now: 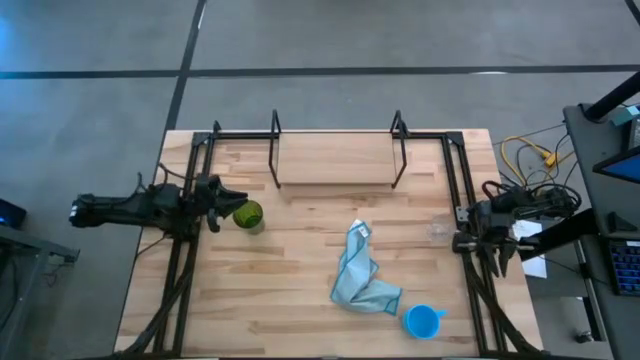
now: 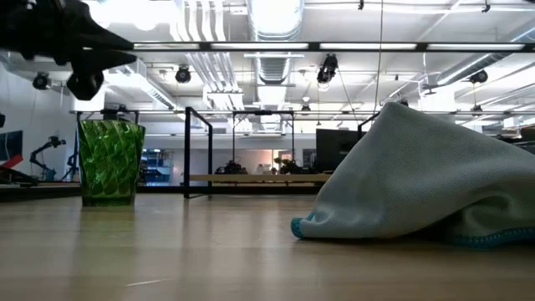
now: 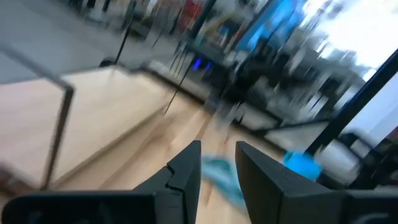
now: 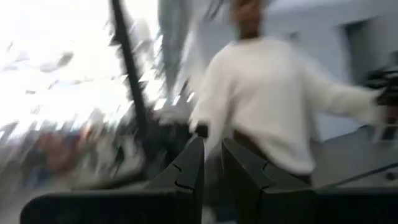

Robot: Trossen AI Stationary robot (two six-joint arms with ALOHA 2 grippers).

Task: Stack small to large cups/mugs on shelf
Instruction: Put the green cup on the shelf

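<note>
The dark green cup (image 1: 247, 215) stands upright on its base at the table's left; it also shows in the low view (image 2: 110, 160). My left gripper (image 1: 228, 200) hovers just left of and above it (image 2: 84, 50), with a narrow gap between its fingers (image 3: 217, 158) and nothing in it. The bright blue cup (image 1: 422, 321) stands at the near right. The clear glass (image 1: 438, 230) stands near the right edge, just left of my right gripper (image 1: 462, 228), whose fingers are nearly together and empty (image 4: 212, 155). The shelf (image 1: 335, 160) stands at the far middle.
A light blue cloth (image 1: 360, 275) lies crumpled between the shelf and the blue cup and fills the low view's right (image 2: 426, 176). Black frame rails (image 1: 185, 250) run along both table sides. A person in a white top (image 4: 267, 99) stands beyond the table.
</note>
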